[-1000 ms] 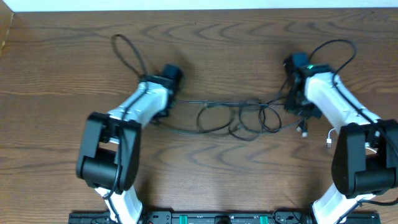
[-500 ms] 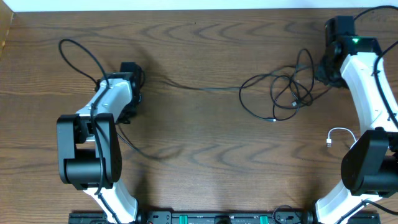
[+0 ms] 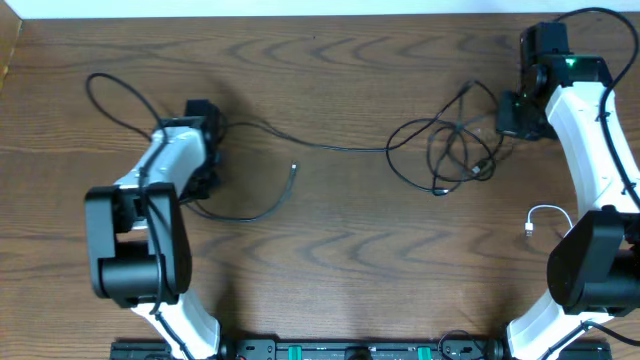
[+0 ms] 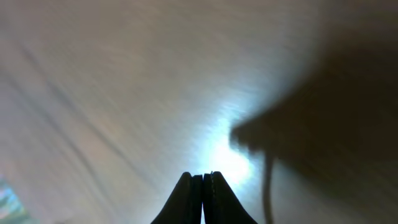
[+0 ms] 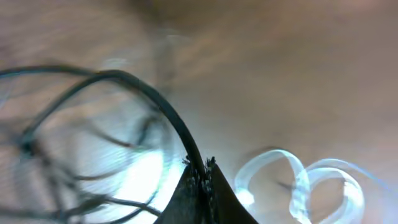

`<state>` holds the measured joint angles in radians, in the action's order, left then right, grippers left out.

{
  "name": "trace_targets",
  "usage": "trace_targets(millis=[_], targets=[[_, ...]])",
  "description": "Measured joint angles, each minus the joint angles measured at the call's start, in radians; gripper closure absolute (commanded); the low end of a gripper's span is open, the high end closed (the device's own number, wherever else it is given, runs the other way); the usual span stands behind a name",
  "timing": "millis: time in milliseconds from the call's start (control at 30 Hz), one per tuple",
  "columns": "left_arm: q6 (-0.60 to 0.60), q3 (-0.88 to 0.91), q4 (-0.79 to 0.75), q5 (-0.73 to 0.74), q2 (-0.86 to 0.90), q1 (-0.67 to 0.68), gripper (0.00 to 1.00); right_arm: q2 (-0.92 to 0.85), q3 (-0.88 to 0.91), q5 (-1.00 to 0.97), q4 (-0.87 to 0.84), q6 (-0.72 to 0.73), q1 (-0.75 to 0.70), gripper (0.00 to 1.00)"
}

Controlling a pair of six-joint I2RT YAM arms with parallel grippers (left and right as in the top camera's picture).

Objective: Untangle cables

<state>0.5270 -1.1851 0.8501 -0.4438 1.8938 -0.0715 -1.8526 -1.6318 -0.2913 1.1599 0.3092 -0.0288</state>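
A black cable runs from my left gripper across the table to a loose tangle of black cable at the right. Its other stretch curves out below the left arm to a free plug. In the left wrist view the left fingers are pressed together, and a blurred cable hangs beside them. My right gripper is shut on a black cable at the tangle's right edge, fingertips. The white cable lies coiled by the right arm and shows in the right wrist view.
Thick black cords loop off both arms, one at the far left and one at the top right. The wooden table ends at a white wall along the top. The arm bases stand at the front edge.
My left gripper moved further left, and a black cable end slid out of the tangle and now lies free near the left arm. The tangle was dragged from the centre to the right.
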Motion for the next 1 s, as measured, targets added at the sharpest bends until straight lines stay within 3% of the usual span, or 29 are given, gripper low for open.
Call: trace_targets(millis=[167,400,700,1000], targets=[[0.027,0.0,0.012,-0.002,-0.114,-0.2,0.92,0.001,-0.05,-0.159,0.021,0.098,-0.064,0.99],[-0.006,0.0,-0.01,0.173,-0.285,-0.349,0.92,0.009,-0.068,-0.068,-0.04,0.088,-0.108,0.99],[-0.198,0.0,-0.092,0.578,-0.314,-0.192,0.92,0.009,-0.069,0.281,-0.156,-0.048,-0.076,0.99],[-0.24,0.0,-0.119,0.668,-0.314,-0.007,0.92,0.017,-0.027,0.391,-0.183,-0.142,-0.063,0.98]])
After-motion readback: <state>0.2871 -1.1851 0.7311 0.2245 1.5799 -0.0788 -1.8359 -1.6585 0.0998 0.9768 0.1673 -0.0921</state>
